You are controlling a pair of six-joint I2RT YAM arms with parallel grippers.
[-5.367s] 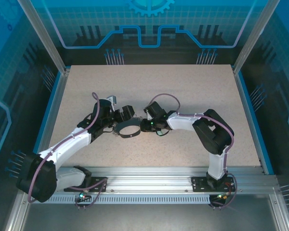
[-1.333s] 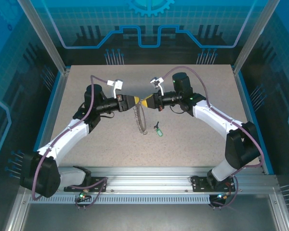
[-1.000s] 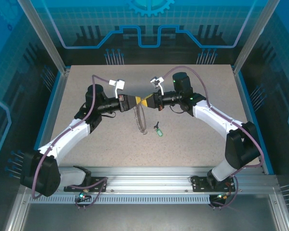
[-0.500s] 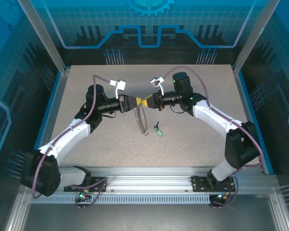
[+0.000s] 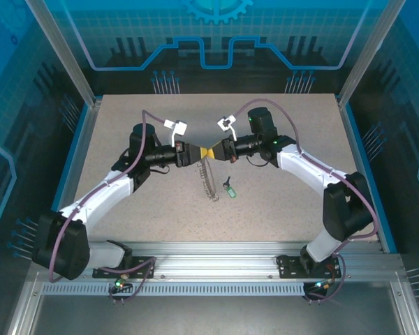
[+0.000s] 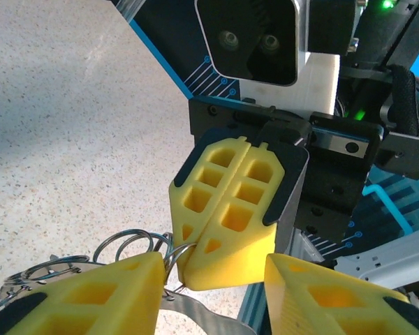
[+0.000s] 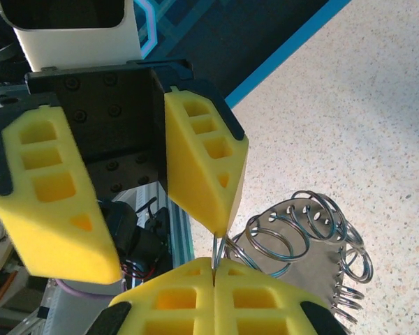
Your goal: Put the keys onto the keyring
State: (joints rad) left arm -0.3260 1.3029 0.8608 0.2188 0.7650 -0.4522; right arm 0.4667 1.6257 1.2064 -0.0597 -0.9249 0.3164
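Top external view: both arms reach in over the table (image 5: 286, 125) and meet nose to nose above its middle. The left claw (image 5: 195, 154) and the right claw (image 5: 214, 151) face each other, yellow tips almost touching. The keyring (image 5: 208, 180) hangs below the point where they meet, its loop and silvery links trailing down toward the near side. The key (image 5: 230, 188) with its green tag lies on the table just right of the keyring's lower end, apart from both claws.

Left wrist view: the left claw (image 6: 213, 300) stands part open, its two yellow pads apart with nothing clamped between them. Straight ahead, the right claw (image 6: 202, 258) is pressed tight, pinching a thin wire of the keyring (image 6: 129, 244) at its tip. One left pad sits just beside that wire.

Right wrist view: the right claw (image 7: 214, 269) has its pads squeezed together on a wire of the keyring (image 7: 300, 230), whose rings fan out to the right. The left claw (image 7: 160, 248) faces it, its fingers spread, one tip right at the pinched wire.
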